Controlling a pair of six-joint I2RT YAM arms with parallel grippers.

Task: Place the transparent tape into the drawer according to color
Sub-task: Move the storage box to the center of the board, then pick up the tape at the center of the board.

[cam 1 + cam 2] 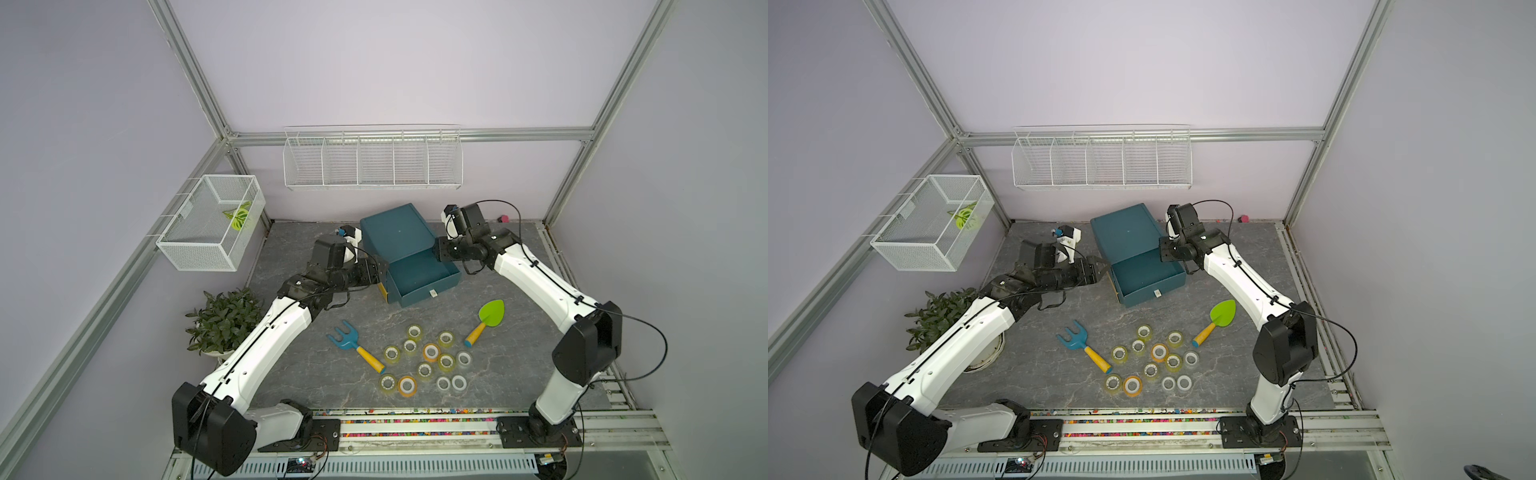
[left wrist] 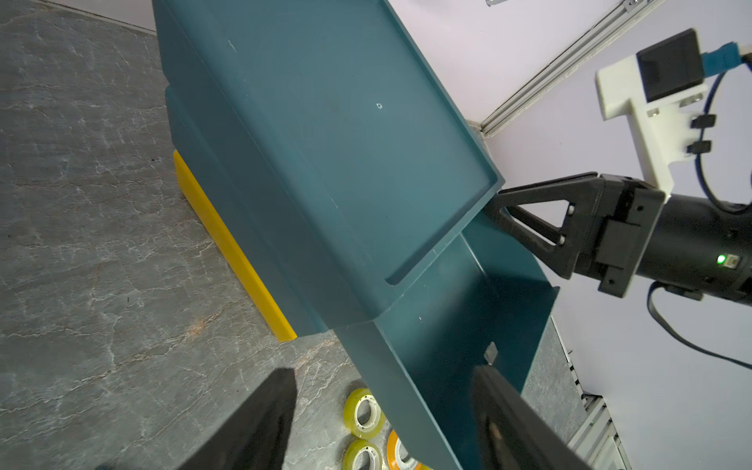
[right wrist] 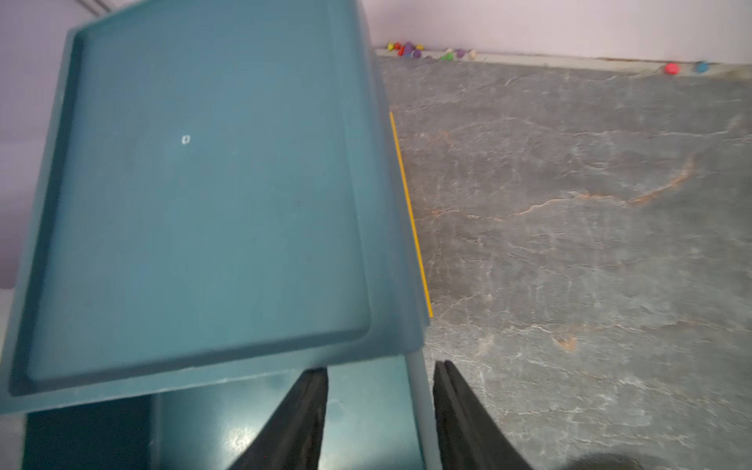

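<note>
table [image 1: 291,365]: grey stone top. teal cabinet [image 1: 395,232] at the back, its top drawer [image 1: 432,293] pulled out toward my base; the part of the drawer floor i can see is bare.

both hands are up at the drawer, one on each side. left gripper [image 2: 382,372]: jaws wide apart over the drawer's left wall near its front corner, gripping nothing. right gripper [image 3: 380,368]: jaws apart astride the right wall, the outer finger close against it and the inner one clear of it. not clamped, by my read.

the transparent tape [image 1: 424,370]: about a dozen rolls lying flat on the table, core holes up, between the rake [image 1: 357,347] and the shovel [image 1: 488,318]. they are in front of the drawer, base-ward of both hands and well apart from them. the cluster spreads crosswise, the drawer runs front to back. neither arm is clearly nearer; i judge the next move is a pull back and down.

views: both top views show the whole cluster. the left wrist view catches only three rolls by the drawer corner, plus a yellow strip [image 2: 232,252] under the cabinet. the right wrist view shows no tape at all.
</note>
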